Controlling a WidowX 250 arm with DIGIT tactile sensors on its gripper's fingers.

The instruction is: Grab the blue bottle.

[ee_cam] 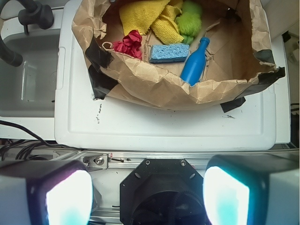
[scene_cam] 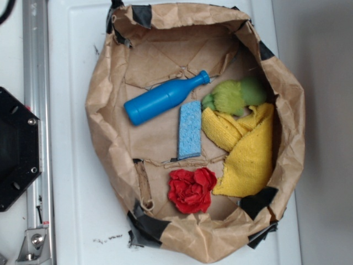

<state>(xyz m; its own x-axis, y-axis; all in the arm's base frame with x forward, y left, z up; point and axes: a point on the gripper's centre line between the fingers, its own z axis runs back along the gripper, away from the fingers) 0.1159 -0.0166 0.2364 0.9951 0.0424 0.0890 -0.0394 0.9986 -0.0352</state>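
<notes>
Your blue bottle (scene_cam: 164, 99) lies on its side on the floor of the brown paper bag (scene_cam: 105, 138), in the half nearer the robot's base. In the exterior view its wide bottom points down-left and its narrow neck points up-right, toward the green plush toy (scene_cam: 234, 96). In the wrist view you see the same bottle (ee_cam: 195, 62) resting just inside the bag's near wall, neck aimed away from the camera, its lower end hidden behind the crumpled paper rim.

Just beside the bottle's neck end lies the light blue sponge (scene_cam: 190, 130); the two look near to touching, though you cannot tell for sure. Past the sponge, the yellow cloth (scene_cam: 245, 152) is bunched against the bag's far side, with the green plush toy against its upper edge. A red crumpled piece (scene_cam: 192, 189) sits near one end of the sponge, apart from the bottle. Strips of black tape (scene_cam: 146, 227) patch the bag's rim in several places. The bag stands on a white tray-like surface (ee_cam: 164, 129).

Your gripper (ee_cam: 147, 197) shows only in the wrist view, at the bottom edge. Its two pads (ee_cam: 68, 199) stand wide apart with nothing between them, and they touch nothing. The gripper hangs outside the bag, well apart from the bottle, above the black base plate (ee_cam: 161, 187).
</notes>
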